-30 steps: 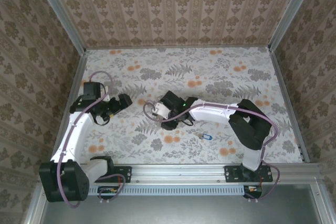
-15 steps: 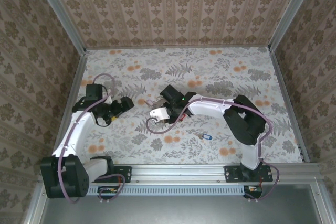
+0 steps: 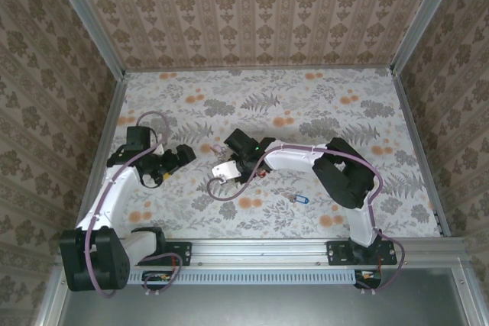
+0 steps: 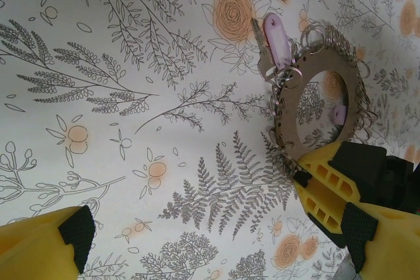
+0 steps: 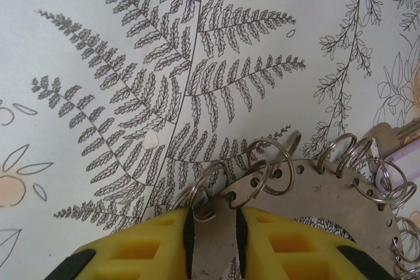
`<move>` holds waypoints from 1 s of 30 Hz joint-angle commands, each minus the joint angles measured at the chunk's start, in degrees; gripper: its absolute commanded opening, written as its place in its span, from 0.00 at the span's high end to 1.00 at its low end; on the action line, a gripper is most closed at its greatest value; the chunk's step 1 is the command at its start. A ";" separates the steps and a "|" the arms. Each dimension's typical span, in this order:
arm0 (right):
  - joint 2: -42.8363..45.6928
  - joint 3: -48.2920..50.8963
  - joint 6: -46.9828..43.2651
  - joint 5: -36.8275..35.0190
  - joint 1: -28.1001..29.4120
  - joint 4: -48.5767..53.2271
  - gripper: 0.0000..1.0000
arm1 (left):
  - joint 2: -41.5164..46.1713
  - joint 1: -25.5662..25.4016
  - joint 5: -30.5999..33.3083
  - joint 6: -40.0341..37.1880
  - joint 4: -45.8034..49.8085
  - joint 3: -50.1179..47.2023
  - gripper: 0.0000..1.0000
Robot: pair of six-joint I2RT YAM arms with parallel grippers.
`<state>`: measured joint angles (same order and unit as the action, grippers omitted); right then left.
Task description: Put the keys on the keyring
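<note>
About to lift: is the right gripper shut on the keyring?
The right gripper is not shut on the keyring: in its wrist view the flat band sits below the parted yellow fingers.

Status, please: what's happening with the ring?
Left gripper open, beside keyring. Right gripper part open over keyring's edge. Purple key by keyring; blue key loose, apart.

Brown damask-patterned walls (image 3: 252, 5) enclose a table (image 3: 306, 97) covered in pale cloth printed with grey ferns and orange flowers.

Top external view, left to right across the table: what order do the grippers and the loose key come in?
left gripper → right gripper → blue key
</note>
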<state>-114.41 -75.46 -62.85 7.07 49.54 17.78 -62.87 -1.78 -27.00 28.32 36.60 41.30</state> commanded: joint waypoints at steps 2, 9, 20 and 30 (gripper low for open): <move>-1.37 0.46 1.13 -3.46 1.04 -1.97 0.75 | 1.26 0.33 0.28 0.05 -0.98 -0.89 0.00; -0.58 2.87 3.06 -5.82 2.67 -4.95 0.74 | 1.69 0.37 0.15 1.27 -2.19 -1.45 0.00; 0.06 3.20 15.29 -4.26 3.40 -3.54 0.69 | 1.58 0.37 0.03 2.42 -2.74 -1.99 0.00; 2.27 5.42 27.20 -6.75 3.65 -9.07 0.72 | 1.71 0.30 -0.02 4.02 -5.09 -3.07 0.00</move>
<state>-113.82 -71.68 -40.60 1.65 52.58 9.54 -62.13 -1.78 -27.03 30.98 32.64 38.98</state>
